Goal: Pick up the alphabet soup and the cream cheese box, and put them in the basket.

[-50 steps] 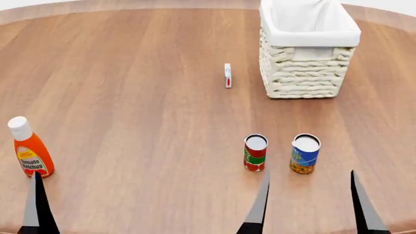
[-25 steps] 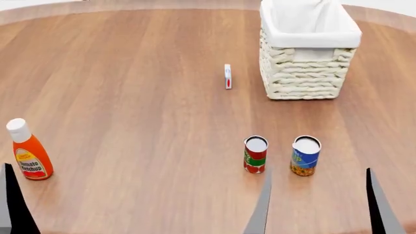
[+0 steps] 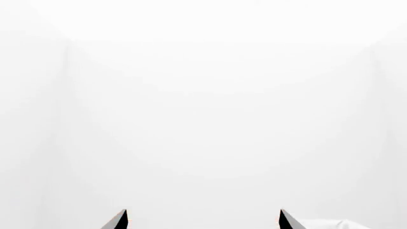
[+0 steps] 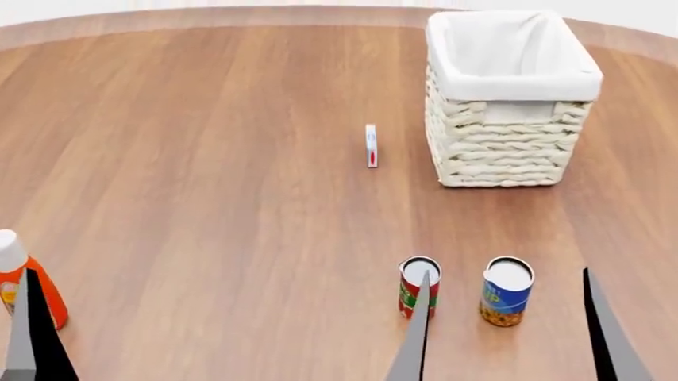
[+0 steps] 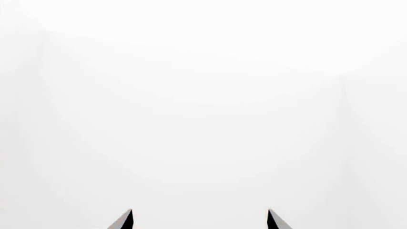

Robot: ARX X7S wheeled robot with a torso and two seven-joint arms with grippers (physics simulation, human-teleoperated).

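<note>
Round wooden table [image 4: 212, 198], warm brown with long grain, curved far edge at the top of the head view; behind it only pale plain background. In both wrist views nothing but white blank space past the finger tips.

One basket [image 4: 509, 151] at the far right of the table, woven, with white liner, nothing visible inside. One cream cheese box [image 4: 371, 146], standing on its edge, left of the basket and apart from it. Two cans in front: red and green can [image 4: 417, 287], and blue can [image 4: 506, 290] beside it, not touching. One ketchup bottle [image 4: 24, 279] at the near left edge.

Right gripper [image 4: 509, 333] spread wide, grasping nothing, fingers low in front of the cans. Left gripper [image 3: 202, 219] also spread apart, holding nothing
</note>
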